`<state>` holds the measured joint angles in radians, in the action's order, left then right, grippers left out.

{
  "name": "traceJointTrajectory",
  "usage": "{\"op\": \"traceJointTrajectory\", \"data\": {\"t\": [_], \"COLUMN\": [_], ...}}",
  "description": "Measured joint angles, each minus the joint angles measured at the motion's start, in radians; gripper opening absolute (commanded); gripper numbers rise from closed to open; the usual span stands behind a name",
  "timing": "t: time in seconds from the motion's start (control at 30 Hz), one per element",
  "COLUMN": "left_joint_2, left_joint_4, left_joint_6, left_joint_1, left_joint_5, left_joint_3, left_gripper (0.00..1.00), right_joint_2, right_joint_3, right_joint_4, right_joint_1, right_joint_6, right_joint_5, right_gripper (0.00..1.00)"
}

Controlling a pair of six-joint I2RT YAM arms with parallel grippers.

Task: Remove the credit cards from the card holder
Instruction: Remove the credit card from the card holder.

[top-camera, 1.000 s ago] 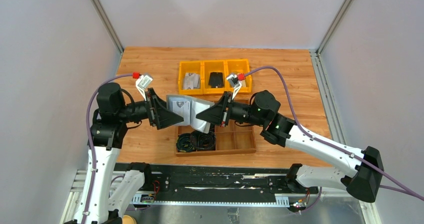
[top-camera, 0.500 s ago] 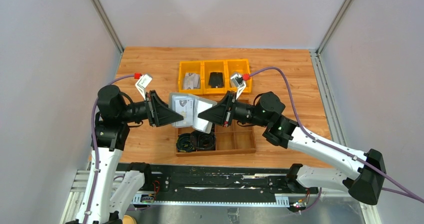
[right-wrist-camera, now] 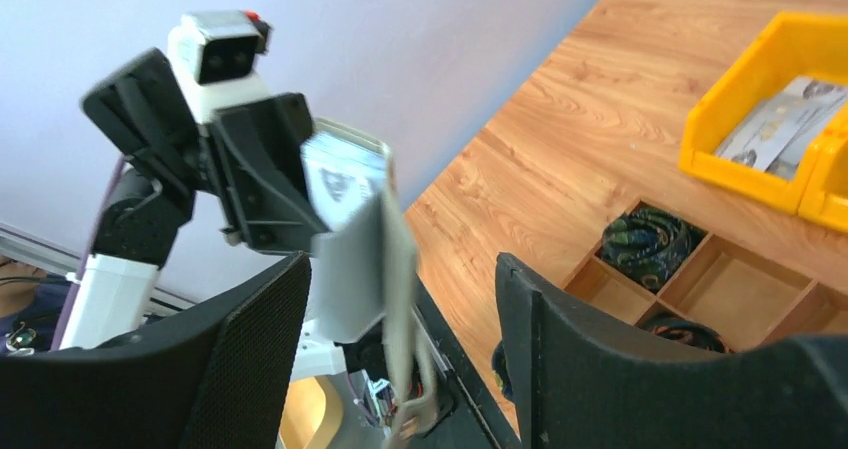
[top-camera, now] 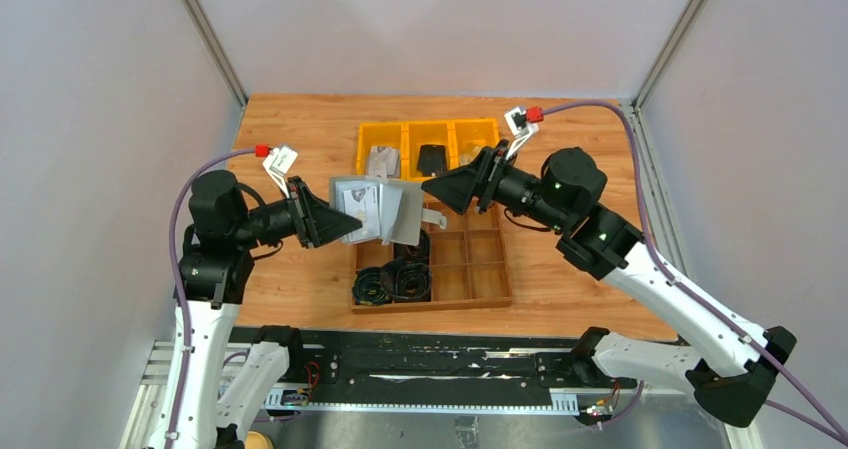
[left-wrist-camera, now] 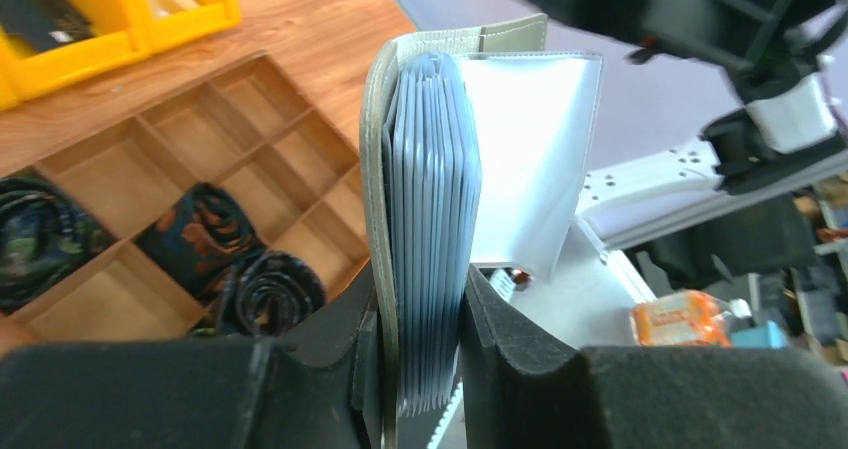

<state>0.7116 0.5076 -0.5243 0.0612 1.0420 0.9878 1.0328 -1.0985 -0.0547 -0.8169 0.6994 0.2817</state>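
The right gripper (top-camera: pixel 432 186) had released the card holder (top-camera: pixel 390 214) and withdrawn, jaws spread and empty. The left gripper (top-camera: pixel 347 227) pinched the holder aloft above the table; the credit cards (top-camera: pixel 360 206) remained inside.

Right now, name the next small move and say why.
Probably move the right gripper to the card holder and pinch one card edge: the left gripper clamps the holder open in mid-air, the credit cards fan out, and the right gripper is open and empty.
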Motion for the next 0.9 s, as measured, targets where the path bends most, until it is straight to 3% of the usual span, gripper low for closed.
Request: {"op": "traceJointTrajectory", "data": {"t": [0.23,0.47,0.67,0.9], "left_joint_2": [0.012,0.033,0.037,0.038], "left_joint_4": [0.117,0.187,0.215,0.205], "left_joint_6": [0.135,0.213,0.245,0.246], "left_joint_1": [0.0,0.0,0.0,0.0], "left_joint_5": [-0.179,-0.27,-0.253,-0.085], "left_joint_3": [0.031,0.034,0.041,0.054], "left_gripper": [0.09,0.08,0.09,0.22], "right_joint_2": [0.027,0.217,0.332,0.301], "right_joint_3": [-0.132,-0.164,-0.168,-0.096], "right_joint_4": [0.055,0.006,0.007,-0.021], "right_joint_1": [-0.055,-0.15,-0.169,-0.154], "right_joint_6": [-0.027,-0.002,0.027,0.064], "right_joint_5": [-0.028,0.034,0.078,0.105], "right_gripper": [0.71,0.7,0.64,0.54]}}
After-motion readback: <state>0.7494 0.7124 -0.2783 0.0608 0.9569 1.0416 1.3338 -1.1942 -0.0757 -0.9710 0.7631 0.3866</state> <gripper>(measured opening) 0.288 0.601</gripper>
